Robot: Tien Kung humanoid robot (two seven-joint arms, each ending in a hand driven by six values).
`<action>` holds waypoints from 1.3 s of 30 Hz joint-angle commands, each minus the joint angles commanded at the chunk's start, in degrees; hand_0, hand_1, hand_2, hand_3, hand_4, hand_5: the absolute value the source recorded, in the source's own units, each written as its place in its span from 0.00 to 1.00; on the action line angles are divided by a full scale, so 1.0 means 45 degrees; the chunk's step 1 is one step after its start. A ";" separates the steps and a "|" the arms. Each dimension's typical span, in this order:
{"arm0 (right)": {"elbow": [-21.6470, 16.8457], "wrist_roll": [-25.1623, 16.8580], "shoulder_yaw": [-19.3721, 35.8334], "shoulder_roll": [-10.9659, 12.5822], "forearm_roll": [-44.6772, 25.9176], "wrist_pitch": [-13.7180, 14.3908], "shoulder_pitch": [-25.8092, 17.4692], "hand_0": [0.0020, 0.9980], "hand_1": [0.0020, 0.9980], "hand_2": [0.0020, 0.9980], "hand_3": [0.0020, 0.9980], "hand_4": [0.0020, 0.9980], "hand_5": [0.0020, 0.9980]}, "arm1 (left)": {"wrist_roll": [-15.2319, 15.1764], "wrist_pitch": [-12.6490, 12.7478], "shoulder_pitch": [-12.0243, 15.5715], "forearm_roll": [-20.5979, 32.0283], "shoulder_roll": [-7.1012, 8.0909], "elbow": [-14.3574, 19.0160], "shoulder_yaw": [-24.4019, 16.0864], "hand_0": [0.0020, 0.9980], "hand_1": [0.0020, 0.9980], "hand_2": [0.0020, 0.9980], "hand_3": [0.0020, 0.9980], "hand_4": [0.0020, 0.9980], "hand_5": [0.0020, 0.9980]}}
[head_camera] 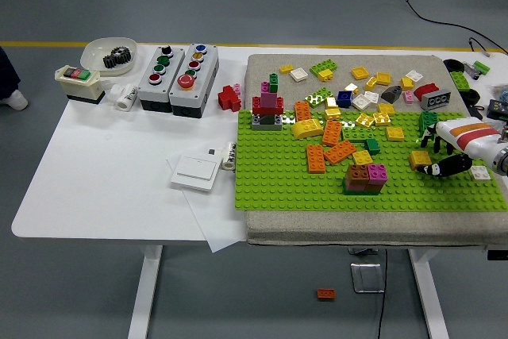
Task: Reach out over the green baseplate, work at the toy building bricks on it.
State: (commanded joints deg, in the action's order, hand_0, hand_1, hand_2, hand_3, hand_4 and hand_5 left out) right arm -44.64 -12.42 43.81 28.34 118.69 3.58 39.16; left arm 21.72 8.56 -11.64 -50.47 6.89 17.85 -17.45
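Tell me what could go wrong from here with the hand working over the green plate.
The right hand sits low among loose bricks at the green baseplate's right end; its fingers could knock the yellow brick away instead of gripping it. The small white brick beside its wrist might get swept toward the plate's right edge. Reaching further left, the arm could topple the brown and magenta stack.

no legible text or labels

button boxes (176,75), gear dish (109,54), switch (194,172)
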 joint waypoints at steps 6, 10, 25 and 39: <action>0.0010 -0.0064 -0.0088 -0.0026 0.0002 0.0108 -0.0012 0.39 0.36 0.47 0.59 0.86 0.42 | 0.0018 -0.0007 0.0018 -0.0067 -0.0005 0.0002 -0.0042 0.79 0.78 0.75 0.59 0.66 0.66; 0.0010 -0.0113 -0.0125 -0.0041 -0.0007 0.0199 -0.0017 0.39 0.35 0.46 0.57 0.86 0.42 | 0.0034 -0.0010 0.0019 -0.0107 -0.0009 0.0009 -0.0069 0.79 0.78 0.75 0.59 0.66 0.66; 0.0198 -0.0174 -0.0173 -0.0054 0.0082 0.0467 0.0004 0.39 0.36 0.47 0.52 0.83 0.42 | 0.0020 -0.0004 -0.0038 -0.0019 -0.0003 0.0015 -0.0022 0.80 0.78 0.76 0.59 0.66 0.67; 0.0285 -0.0267 -0.0235 -0.0080 0.0183 0.0637 -0.0027 0.38 0.35 0.46 0.50 0.82 0.42 | 0.0014 -0.0010 -0.0074 -0.0021 -0.0011 0.0018 -0.0031 0.80 0.78 0.75 0.59 0.66 0.67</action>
State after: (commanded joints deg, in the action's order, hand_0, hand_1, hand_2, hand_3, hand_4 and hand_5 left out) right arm -43.36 -13.63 42.75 27.98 119.52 6.45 39.04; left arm 21.78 8.51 -11.97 -50.57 6.84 17.93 -17.59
